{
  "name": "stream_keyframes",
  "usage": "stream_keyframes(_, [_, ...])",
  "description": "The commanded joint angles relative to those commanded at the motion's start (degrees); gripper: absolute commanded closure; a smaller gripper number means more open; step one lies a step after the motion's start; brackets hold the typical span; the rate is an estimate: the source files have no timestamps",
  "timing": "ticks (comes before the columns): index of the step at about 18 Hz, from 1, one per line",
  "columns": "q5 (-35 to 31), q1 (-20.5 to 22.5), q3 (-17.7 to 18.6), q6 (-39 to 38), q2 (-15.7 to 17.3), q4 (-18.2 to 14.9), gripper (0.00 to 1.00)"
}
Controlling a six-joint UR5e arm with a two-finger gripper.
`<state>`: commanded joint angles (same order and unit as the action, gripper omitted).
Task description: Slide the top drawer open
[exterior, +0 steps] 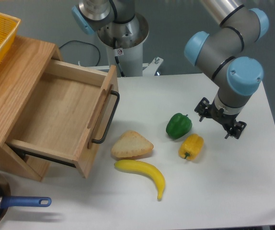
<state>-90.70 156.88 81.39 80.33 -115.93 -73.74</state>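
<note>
Gaping wide, top drawer (56, 112) holds nothing

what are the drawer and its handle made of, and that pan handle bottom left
The top drawer looks like light unpainted wood, with visible grain. Its bar handle appears to be matte black metal, thin and bent. The pan handle looks like glossy blue plastic or coating; I cannot tell which.

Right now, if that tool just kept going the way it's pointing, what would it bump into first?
The tool seems to point down at bare white table, right of the yellow pepper. Probably just the tabletop, though depth is unclear.
</note>
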Motion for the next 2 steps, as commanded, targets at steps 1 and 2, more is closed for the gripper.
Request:
stream_keyframes(1, [0.0, 0.0, 0.0, 0.35, -0.09, 0.35, 0.0])
stream_keyframes(2, [0.0, 0.0, 0.0, 0.79, -0.17, 1.22, 0.0])
